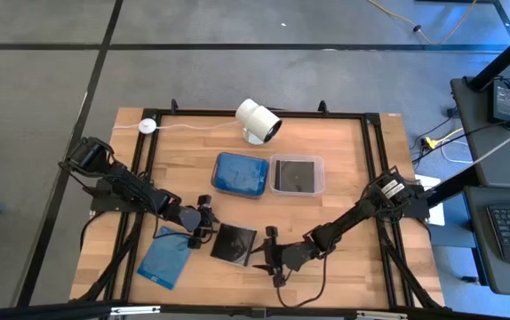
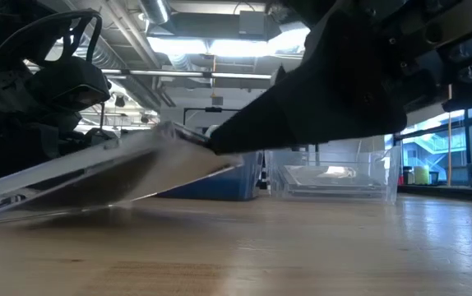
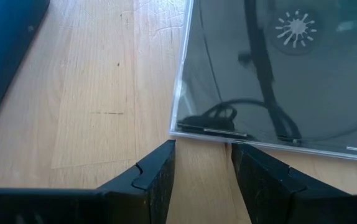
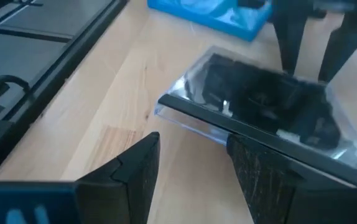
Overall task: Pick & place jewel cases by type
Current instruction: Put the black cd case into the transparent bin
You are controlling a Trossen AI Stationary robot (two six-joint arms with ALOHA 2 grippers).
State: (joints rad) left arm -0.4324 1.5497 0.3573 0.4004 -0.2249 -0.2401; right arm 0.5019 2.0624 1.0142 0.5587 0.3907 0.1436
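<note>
A dark jewel case lies near the table's front edge between my two grippers, tilted in the low view, with its left edge on the wood. My right gripper is open at the case's raised right edge. My left gripper is open, its fingertips just in front of the case's opposite edge. A translucent blue jewel case lies flat on the table to the left of the dark one. My right gripper is open, and one fingertip meets the dark case's right edge from the table's right, slanting down. That edge is raised off the wood and the case slopes down to its left edge on the table. My left gripper's fingertips stand close to the case's left edge; whether they touch it, I cannot tell.
A blue tub and a clear tub holding dark cases stand side by side at mid-table. A white cylindrical camera sits behind them near the far edge. Bare wood lies to the right of the right arm.
</note>
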